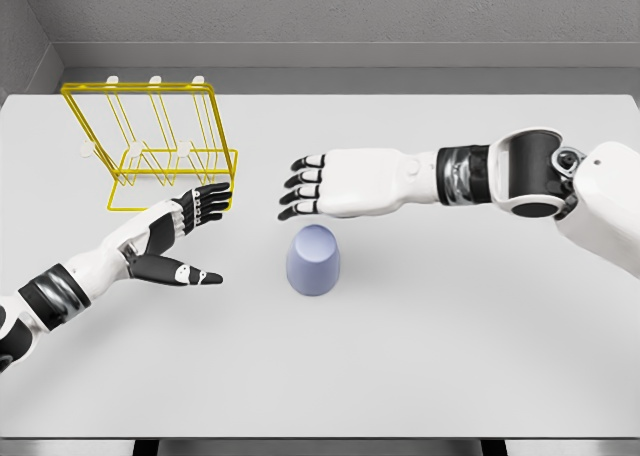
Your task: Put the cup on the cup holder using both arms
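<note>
A pale lavender cup [314,260] stands upside down on the white table [440,356], near the middle. The yellow wire cup holder [150,146] with white-tipped pegs stands at the back left. My right hand [305,188] reaches in from the right and hovers just behind and above the cup, fingers spread, holding nothing. My left hand [205,231] comes in from the lower left, palm turned toward the cup, fingers extended and thumb out. Its fingers overlap the holder's front right corner in view, with a short gap to the cup.
A grey wall runs behind the table's far edge. The table's front edge lies close to the bottom of the head view.
</note>
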Controlling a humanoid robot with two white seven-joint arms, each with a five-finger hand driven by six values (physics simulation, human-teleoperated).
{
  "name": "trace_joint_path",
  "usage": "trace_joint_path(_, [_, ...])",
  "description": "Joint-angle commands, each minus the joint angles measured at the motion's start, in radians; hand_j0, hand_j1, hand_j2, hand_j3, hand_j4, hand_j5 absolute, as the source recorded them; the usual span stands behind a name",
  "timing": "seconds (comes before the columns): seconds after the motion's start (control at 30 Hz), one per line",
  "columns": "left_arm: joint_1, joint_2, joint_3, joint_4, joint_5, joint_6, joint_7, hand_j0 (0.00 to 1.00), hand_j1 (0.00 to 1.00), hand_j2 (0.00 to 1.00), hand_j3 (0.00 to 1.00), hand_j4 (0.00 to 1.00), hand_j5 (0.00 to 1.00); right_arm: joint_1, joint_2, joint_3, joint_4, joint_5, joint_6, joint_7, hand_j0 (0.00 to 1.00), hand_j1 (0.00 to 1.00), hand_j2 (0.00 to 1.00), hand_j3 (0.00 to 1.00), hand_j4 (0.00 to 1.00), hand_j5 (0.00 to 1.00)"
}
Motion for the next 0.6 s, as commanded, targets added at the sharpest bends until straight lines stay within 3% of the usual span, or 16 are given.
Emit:
trace_joint_path(0.0, [0.000, 0.001, 0.001, 0.000, 0.002, 0.000, 0.000, 1.00, 1.00, 1.00, 1.00, 1.00, 1.00, 0.000, -0.026, -0.045, -0.031, -0.008, 0.002, -0.001, 1.00, 1.00, 1.00, 1.00, 1.00, 1.00])
trace_joint_path(0.1, [0.000, 0.001, -0.001, 0.005, 0.002, 0.000, 0.000, 1.00, 1.00, 1.00, 1.00, 1.00, 1.00, 0.002, -0.067, -0.105, -0.024, -0.015, 0.002, -0.005, 1.00, 1.00, 1.00, 1.00, 1.00, 1.00])
trace_joint_path(0.2, [-0.012, -0.027, -0.002, 0.017, -0.006, 0.006, 0.000, 1.00, 1.00, 1.00, 1.00, 1.00, 1.00, 0.077, -0.195, -0.284, -0.005, -0.101, 0.002, -0.014, 1.00, 1.00, 1.00, 1.00, 1.00, 1.00])
trace_joint_path(0.23, [-0.020, -0.054, -0.004, 0.034, -0.021, 0.008, 0.000, 1.00, 1.00, 1.00, 1.00, 1.00, 1.00, 0.146, -0.224, -0.356, 0.010, -0.116, 0.002, -0.017, 1.00, 1.00, 1.00, 1.00, 1.00, 1.00])
trace_joint_path(0.33, [-0.029, -0.126, -0.006, 0.086, -0.061, 0.009, 0.000, 1.00, 1.00, 1.00, 1.00, 1.00, 1.00, 0.351, -0.224, -0.625, 0.094, -0.178, 0.002, -0.017, 1.00, 1.00, 1.00, 1.00, 1.00, 1.00])
trace_joint_path(0.4, [-0.046, -0.174, -0.013, 0.118, -0.084, 0.028, 0.000, 1.00, 1.00, 1.00, 1.00, 1.00, 1.00, 0.492, -0.225, -0.801, 0.116, -0.276, 0.002, -0.017, 1.00, 1.00, 1.00, 1.00, 1.00, 1.00])
trace_joint_path(0.43, [-0.060, -0.185, -0.030, 0.129, -0.093, 0.028, 0.000, 1.00, 1.00, 1.00, 1.00, 1.00, 1.00, 0.532, -0.227, -0.838, 0.116, -0.322, 0.002, -0.016, 1.00, 1.00, 1.00, 1.00, 1.00, 1.00])
trace_joint_path(0.57, [-0.095, -0.252, -0.070, 0.186, -0.103, 0.028, 0.000, 1.00, 1.00, 1.00, 1.00, 1.00, 1.00, 0.595, -0.224, -0.843, 0.117, -0.437, 0.002, -0.016, 1.00, 1.00, 1.00, 1.00, 1.00, 1.00])
